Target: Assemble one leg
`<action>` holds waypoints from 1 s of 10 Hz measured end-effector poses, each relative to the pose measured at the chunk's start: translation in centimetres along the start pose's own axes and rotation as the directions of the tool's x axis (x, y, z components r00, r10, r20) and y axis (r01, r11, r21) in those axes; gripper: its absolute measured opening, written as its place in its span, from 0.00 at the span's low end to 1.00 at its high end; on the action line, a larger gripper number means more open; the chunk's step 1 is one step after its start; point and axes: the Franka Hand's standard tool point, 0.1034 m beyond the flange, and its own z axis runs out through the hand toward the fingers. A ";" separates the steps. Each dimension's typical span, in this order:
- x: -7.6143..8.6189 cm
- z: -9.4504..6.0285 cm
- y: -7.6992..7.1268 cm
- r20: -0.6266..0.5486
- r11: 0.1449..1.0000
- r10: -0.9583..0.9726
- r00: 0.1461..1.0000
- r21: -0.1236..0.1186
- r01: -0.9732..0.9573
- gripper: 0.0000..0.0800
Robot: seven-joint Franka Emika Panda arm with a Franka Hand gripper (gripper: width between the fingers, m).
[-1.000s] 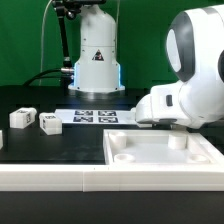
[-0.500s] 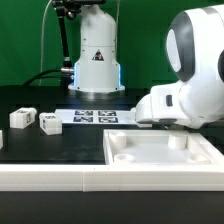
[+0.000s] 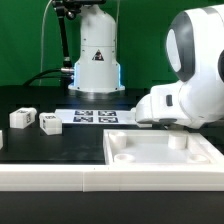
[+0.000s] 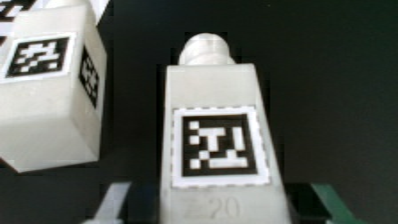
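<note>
In the wrist view a leg [image 4: 217, 110], a white block with a square marker tag on its face, lies lengthwise between my fingers. My gripper [image 4: 228, 203] is shut on its near end, with one finger [image 4: 128, 202] on each side. A second leg [image 4: 45, 90] lies close beside it, apart from it. In the exterior view my gripper is hidden behind the arm's white body [image 3: 185, 95], low at the right. Two more legs [image 3: 22, 118] [image 3: 49, 123] lie on the black table at the exterior view's left.
The large white panel [image 3: 160, 152] with recessed corners lies at the front right of the exterior view. The marker board [image 3: 95, 116] lies flat mid-table. The arm's base [image 3: 97, 55] stands behind it, before a green backdrop.
</note>
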 end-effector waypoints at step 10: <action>-3.0 -6.6 0.7 -0.268 0.998 -0.060 0.961 0.009 0.065 0.36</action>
